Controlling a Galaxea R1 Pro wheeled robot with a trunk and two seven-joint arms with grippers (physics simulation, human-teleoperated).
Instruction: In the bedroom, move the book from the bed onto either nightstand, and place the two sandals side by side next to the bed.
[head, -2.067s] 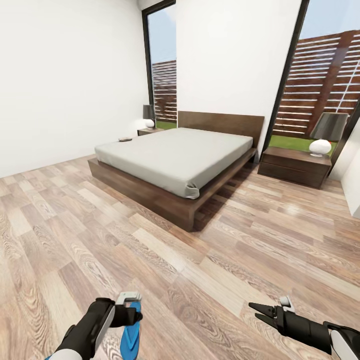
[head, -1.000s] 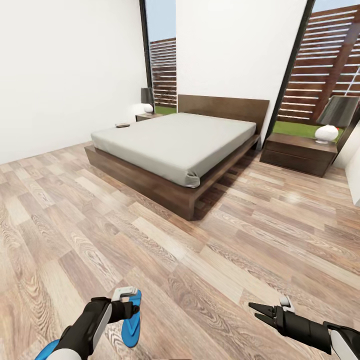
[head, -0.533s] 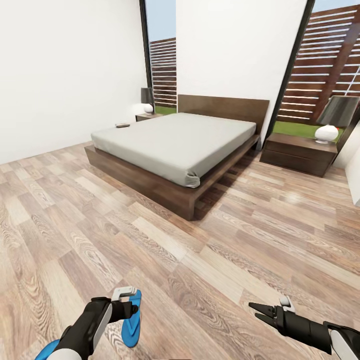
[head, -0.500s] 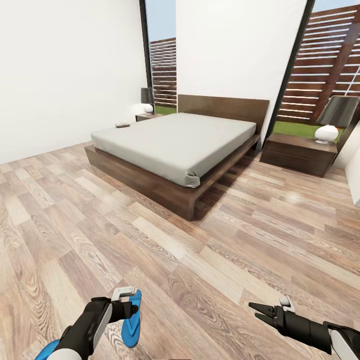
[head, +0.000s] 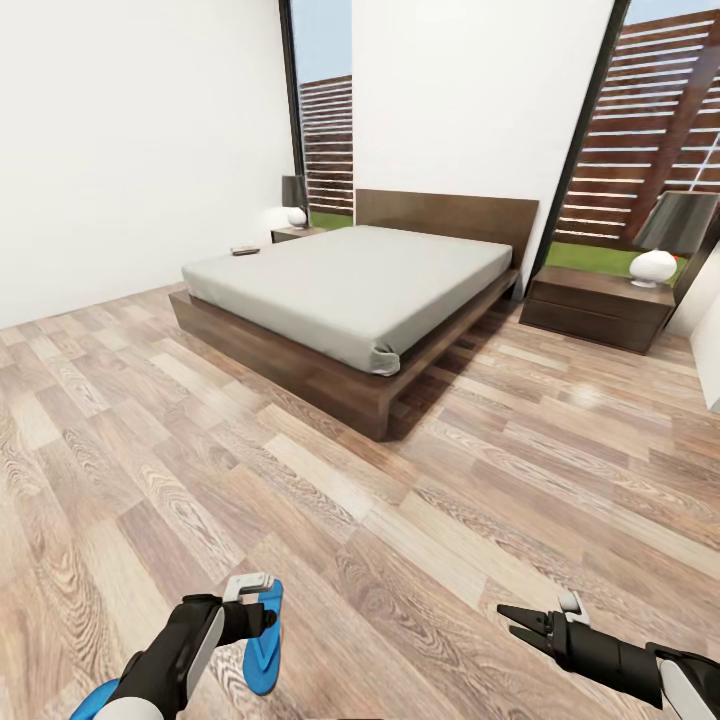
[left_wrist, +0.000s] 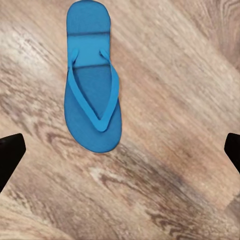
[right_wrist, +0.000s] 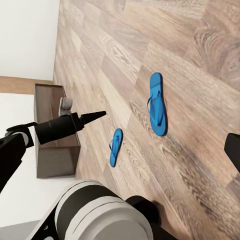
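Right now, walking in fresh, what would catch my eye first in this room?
Probably the large bed with its white mattress on a dark wooden frame, set against the far wall between tall windows. Then the bright blue sandal lying flat on the wood-plank floor beneath the open left gripper, with a second sandal lying apart from it.

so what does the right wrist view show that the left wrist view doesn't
Right wrist view: two sandals, one lying apart from the other, plus the left arm and a dark wooden cabinet against a white wall.
Left wrist view: a close look at one sandal's thong straps, with the left end effector open, its dark fingertips wide apart.
Both: a blue sandal lying flat on the wood-plank floor.
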